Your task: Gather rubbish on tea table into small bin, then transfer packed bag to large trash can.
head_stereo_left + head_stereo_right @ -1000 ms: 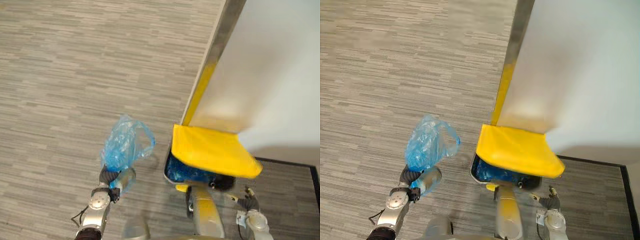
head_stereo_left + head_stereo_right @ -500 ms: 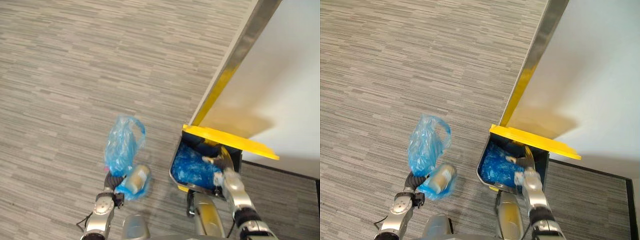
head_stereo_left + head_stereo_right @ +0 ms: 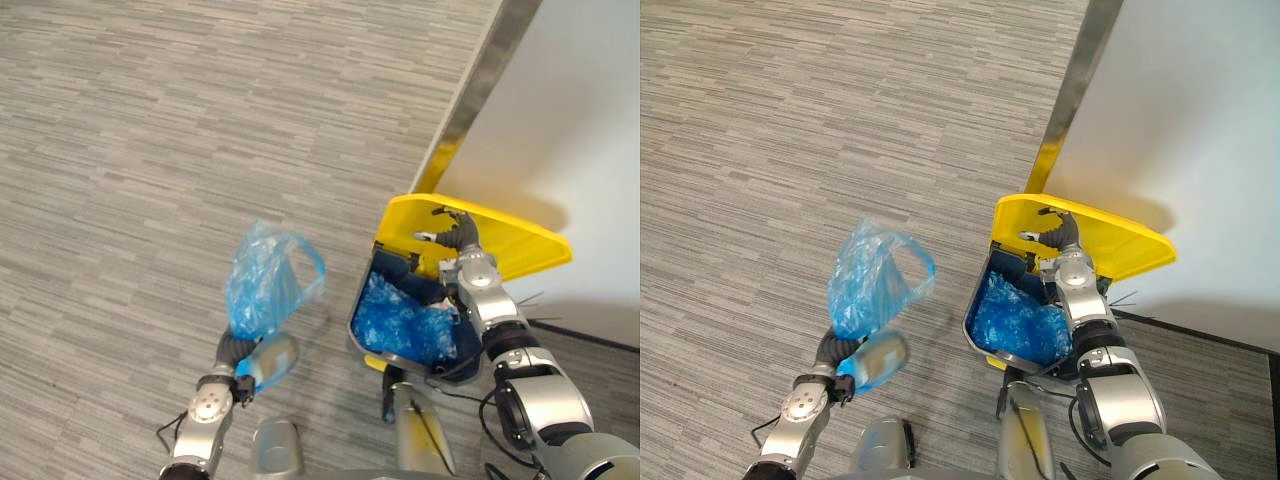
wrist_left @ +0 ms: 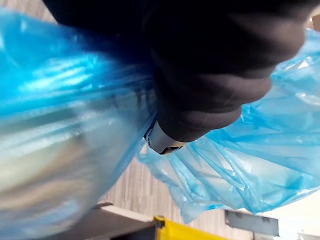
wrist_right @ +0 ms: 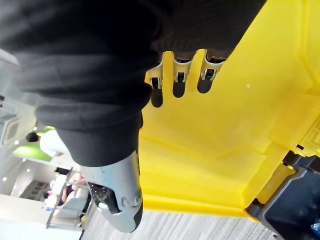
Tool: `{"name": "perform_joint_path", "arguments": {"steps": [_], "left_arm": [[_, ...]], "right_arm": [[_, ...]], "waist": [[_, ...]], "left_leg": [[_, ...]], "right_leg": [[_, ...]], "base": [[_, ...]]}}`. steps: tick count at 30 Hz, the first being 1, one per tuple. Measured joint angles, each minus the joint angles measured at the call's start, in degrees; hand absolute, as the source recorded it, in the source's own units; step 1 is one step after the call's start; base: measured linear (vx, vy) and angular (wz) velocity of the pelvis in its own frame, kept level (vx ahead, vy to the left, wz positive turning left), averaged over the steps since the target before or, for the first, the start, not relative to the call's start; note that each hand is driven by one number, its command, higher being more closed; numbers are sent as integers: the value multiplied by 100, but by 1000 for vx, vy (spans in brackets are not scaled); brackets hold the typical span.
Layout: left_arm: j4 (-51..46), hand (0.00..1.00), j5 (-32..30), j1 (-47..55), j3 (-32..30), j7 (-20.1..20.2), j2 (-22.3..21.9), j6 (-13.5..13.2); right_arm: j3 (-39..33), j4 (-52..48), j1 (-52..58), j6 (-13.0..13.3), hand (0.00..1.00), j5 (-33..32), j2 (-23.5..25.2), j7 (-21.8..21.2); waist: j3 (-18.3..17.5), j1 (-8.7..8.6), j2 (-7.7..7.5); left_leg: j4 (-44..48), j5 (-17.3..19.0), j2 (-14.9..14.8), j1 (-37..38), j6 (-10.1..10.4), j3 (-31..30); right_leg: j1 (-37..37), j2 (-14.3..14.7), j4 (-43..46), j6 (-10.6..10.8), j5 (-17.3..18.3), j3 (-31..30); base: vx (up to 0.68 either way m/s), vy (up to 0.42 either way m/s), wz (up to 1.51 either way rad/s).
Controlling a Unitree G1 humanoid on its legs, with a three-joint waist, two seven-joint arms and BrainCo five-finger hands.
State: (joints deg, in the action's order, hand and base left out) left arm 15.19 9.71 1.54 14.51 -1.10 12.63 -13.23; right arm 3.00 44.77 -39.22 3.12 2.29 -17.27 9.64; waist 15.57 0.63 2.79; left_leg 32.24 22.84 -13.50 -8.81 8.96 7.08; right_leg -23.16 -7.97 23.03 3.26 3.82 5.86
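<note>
While the left robot hand grips the blue bag above the floor beside the bin, the right robot hand presses straight fingers against its raised yellow lid

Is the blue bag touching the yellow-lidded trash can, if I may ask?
Apart. The left eye view shows bare floor between the blue bag, held in the left hand, and the trash can.
</note>
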Motion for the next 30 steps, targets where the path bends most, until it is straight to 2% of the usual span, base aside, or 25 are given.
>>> {"name": "perform_joint_path", "arguments": {"steps": [3, 5, 9, 10, 13, 16, 20, 24, 25, 28, 30], "left_arm": [[-351, 100, 212, -442, 482, 99, -9, -76], [-544, 100, 274, -860, 915, 115, -28, -103], [-498, 100, 313, -1751, 1351, 93, -114, -138], [-271, 100, 300, -2151, 1441, 46, -128, -218], [619, 100, -96, -3131, 1472, -282, -300, -235], [1498, 100, -400, -3693, 1470, -547, -353, -203], [2477, 100, -719, -4111, 1453, -691, -468, -35], [3095, 100, -905, -4452, 1375, -799, -559, 16], [3346, 0, -966, -4626, 1351, -803, -593, 55], [3658, 0, -1140, -4933, 1327, -805, -592, 118], [3892, 0, -1265, -5052, 1306, -792, -629, 177]], "right_arm": [[20, 0, -114, -1, 0, 1, -1, -15], [67, 0, -218, -1, 0, 4, -1, -105], [331, 0, -594, -8, 0, 3, -7, -114], [433, 0, -781, -8, 0, 3, -23, -114], [523, -21, -1217, -3, 0, 8, -50, -114], [720, -90, -1559, 10, 0, 10, -96, -109], [916, -174, -1939, 18, 0, 10, -128, -88], [927, -421, -1974, 46, 0, 10, -129, -35], [929, -427, -2014, 46, 0, 11, -131, 18], [928, -589, -2108, 60, 0, 10, -162, 39], [927, -590, -2128, 70, 0, 7, -175, 48]], "waist": [[49, -39, 86], [93, -123, 141], [342, -284, 138], [462, -301, 136], [794, -453, 123], [857, -483, 45], [1108, -581, -14], [1153, -603, -31], [1197, -619, -27], [1389, -644, -13], [1395, -644, -12]], "left_leg": [[0, -74, 24, -42, 15, -72], [-22, -134, 45, -43, 26, -69], [4, -149, 50, -46, 27, 46], [60, -148, 50, -83, 25, 92], [316, -128, 25, -283, -6, 105], [630, -66, -45, -743, -83, 236], [892, 10, -76, -1200, -117, 281], [1109, 77, -156, -1645, -144, 353], [1153, 89, -157, -1761, -165, 374], [1247, 138, -158, -1967, -227, 415], [1312, 162, -170, -2138, -229, 413]], "right_leg": [[-2, -6, -22, 39, -41, 16], [-16, -19, -16, 46, -64, 2], [-35, -5, -18, 74, -127, -103], [-79, -1, -24, 95, -165, -144], [-196, 33, -16, 127, -240, -187], [-678, 108, 32, 114, -375, -323], [-1125, 154, 63, 162, -469, -426], [-1541, 213, 55, 148, -574, -480], [-1646, 212, 56, 160, -596, -501], [-1849, 214, 56, 194, -627, -555], [-2002, 220, 66, 200, -635, -561]], "base": [[-91, -41, 7], [-60, -38, 1], [-86, -25, -12], [-111, -17, -17], [-80, -3, -9], [-55, -3, -25], [-37, -14, -17], [6, -10, -17], [32, -2, -9], [28, 1, -8], [42, 3, -6]]}}
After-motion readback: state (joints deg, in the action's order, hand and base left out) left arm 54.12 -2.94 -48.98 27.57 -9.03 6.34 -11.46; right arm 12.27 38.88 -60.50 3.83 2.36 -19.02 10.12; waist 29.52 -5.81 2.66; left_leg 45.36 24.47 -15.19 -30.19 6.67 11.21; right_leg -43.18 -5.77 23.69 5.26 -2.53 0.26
